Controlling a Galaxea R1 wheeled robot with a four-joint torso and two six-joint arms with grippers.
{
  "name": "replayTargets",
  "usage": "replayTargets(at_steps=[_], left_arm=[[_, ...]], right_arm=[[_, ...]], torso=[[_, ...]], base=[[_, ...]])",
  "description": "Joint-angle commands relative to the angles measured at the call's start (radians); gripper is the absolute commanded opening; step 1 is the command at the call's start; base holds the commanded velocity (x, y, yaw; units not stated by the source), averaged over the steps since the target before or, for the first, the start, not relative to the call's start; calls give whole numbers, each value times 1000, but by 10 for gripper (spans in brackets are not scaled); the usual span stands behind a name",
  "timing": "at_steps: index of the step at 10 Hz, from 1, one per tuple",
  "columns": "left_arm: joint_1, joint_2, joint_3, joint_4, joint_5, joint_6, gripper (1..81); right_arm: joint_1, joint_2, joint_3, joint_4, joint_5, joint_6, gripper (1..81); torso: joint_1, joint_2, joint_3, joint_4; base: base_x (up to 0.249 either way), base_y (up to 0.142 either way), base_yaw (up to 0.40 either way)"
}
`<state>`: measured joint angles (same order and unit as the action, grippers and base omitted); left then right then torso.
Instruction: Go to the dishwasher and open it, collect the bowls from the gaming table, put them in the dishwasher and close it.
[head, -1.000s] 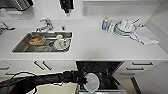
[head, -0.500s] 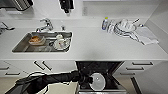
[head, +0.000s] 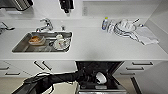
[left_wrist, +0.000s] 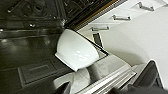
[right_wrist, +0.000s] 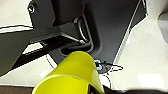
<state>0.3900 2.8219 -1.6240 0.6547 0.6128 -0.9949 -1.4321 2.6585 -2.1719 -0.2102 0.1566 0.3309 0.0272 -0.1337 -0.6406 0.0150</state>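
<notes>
The dishwasher (head: 100, 67) stands open under the white counter, its dark inside and lowered door (left_wrist: 30, 55) showing. My left arm reaches in from the left, and my left gripper (head: 93, 78) is shut on a white bowl (head: 101, 77). That white bowl (left_wrist: 75, 51) hangs tilted over the door's inner face. In the right wrist view a yellow bowl (right_wrist: 72, 75) sits close to the camera above the pale floor, held by my right gripper beside my own dark body. The gaming table is out of view.
A steel sink (head: 20, 47) left of the dishwasher holds several dishes under a tap (head: 46, 23). On the counter's right are stacked dishes (head: 123, 27), a cloth (head: 146, 36) and a bottle (head: 105, 23). White drawers (head: 140, 66) flank the dishwasher; a wall rises at right.
My left arm has carried the white bowl to the right, further over the open dishwasher door. The counter view has hardly shifted.
</notes>
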Motion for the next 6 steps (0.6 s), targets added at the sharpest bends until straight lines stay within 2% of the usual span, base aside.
replayTargets(at_steps=[1, 3, 4, 6], left_arm=[[-73, -76, 92, -3, 30, 21, 811], [-21, -186, 230, -1, 30, 50, 811], [23, -261, 319, 0, 30, 82, 811], [146, -385, 439, 25, 24, 145, 811]], right_arm=[[0, -53, 44, -8, -68, 0, 10], [0, -160, 154, -8, -17, 0, 10], [9, -246, 248, -5, 14, 2, 10], [47, -389, 383, -3, 18, 25, 10]], torso=[[0, 0, 0, 0], [0, 0, 0, 0], [0, 0, 0, 0], [0, 0, 0, 0]], base=[[0, 0, 0], [0, 0, 0], [0, 0, 0], [0, 0, 0]])
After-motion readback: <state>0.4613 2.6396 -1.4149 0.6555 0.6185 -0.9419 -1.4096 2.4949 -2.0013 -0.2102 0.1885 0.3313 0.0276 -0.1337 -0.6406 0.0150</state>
